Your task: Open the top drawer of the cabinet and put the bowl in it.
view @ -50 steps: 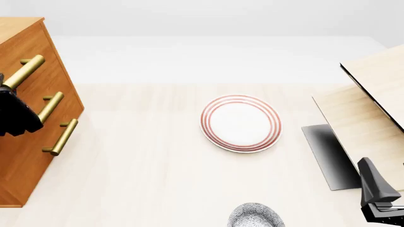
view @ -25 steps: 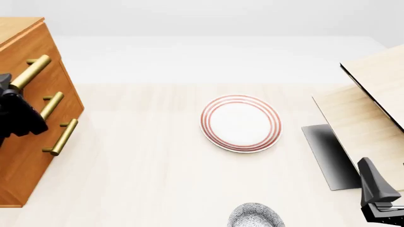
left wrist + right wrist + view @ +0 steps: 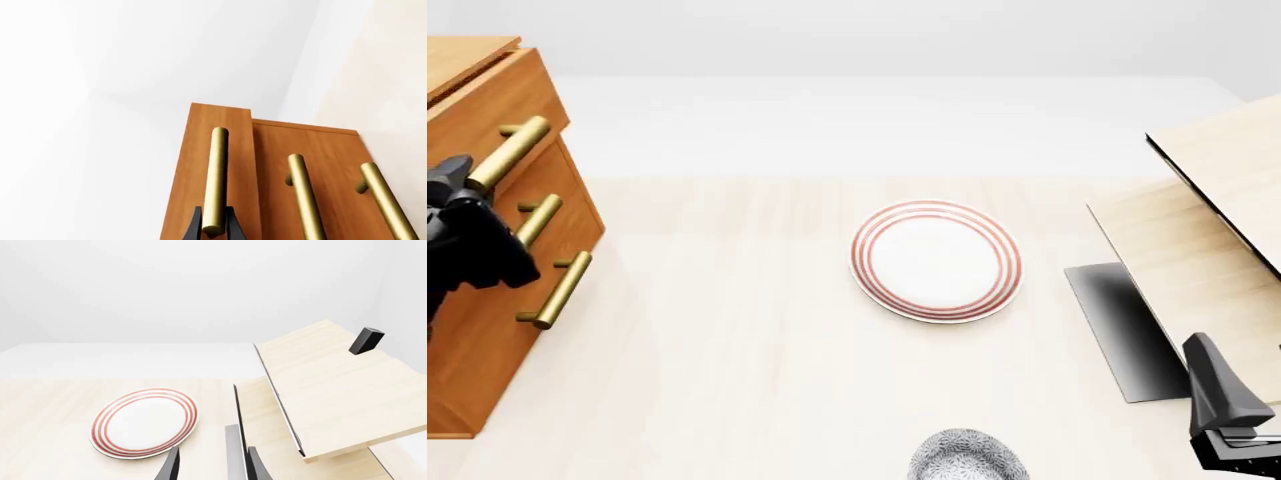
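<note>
The orange-brown cabinet [image 3: 487,330] stands at the table's left edge. Its top drawer [image 3: 497,95] juts out a little past the two lower drawer fronts. My left gripper [image 3: 465,185] is shut on the lower end of the top drawer's brass handle [image 3: 510,150]. In the left wrist view the handle [image 3: 216,175] runs between the black fingertips [image 3: 194,226] of that gripper [image 3: 213,229]. The speckled bowl [image 3: 966,457] sits at the near table edge, cut off by the frame. My right gripper [image 3: 1225,405] hangs open to the bowl's right; it [image 3: 212,467] holds nothing.
A white plate with red rings [image 3: 937,260] lies mid-table, also seen from the right wrist [image 3: 145,421]. Pale light-wood panels [image 3: 1214,200] on a dark grey base [image 3: 1124,330] stand tilted at the right. The two lower brass handles [image 3: 537,225] stick out of the cabinet front.
The top drawer has slid out of the cabinet a short way, pulled by my left gripper on its handle. The right arm, bowl and plate have not moved.
</note>
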You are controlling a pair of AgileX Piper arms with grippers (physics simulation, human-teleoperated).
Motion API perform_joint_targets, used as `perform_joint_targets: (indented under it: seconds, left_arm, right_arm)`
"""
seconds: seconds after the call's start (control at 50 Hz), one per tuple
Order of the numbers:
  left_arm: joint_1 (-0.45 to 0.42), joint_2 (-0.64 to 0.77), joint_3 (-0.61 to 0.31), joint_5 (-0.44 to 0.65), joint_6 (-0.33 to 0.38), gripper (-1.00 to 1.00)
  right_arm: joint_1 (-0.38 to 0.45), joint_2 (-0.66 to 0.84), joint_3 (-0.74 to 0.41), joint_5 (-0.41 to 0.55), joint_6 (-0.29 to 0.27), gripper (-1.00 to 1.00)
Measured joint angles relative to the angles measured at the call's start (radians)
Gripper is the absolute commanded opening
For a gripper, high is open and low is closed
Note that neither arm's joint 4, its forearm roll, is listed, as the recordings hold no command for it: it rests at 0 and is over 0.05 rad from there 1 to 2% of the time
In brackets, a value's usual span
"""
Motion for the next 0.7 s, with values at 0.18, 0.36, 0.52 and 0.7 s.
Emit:
perform_joint_targets:
  seconds: [0.18, 0.36, 0.52, 0.7]
  left_arm:
    - [-0.024, -0.015, -0.002, 0.026, 0.006, -1.0]
    - [-0.06, -0.024, 0.006, 0.028, 0.012, -1.0]
    - [-0.098, -0.034, 0.012, 0.031, 0.018, -1.0]
    - [-0.132, -0.042, 0.014, 0.037, 0.025, -1.0]
  right_arm:
    - [0.0, 0.0, 0.0, 0.0, 0.0, 1.0]
    - [0.0, 0.0, 0.0, 0.0, 0.0, 1.0]
    - [0.0, 0.0, 0.0, 0.0, 0.0, 1.0]
    - [0.0, 0.0, 0.0, 0.0, 0.0, 1.0]
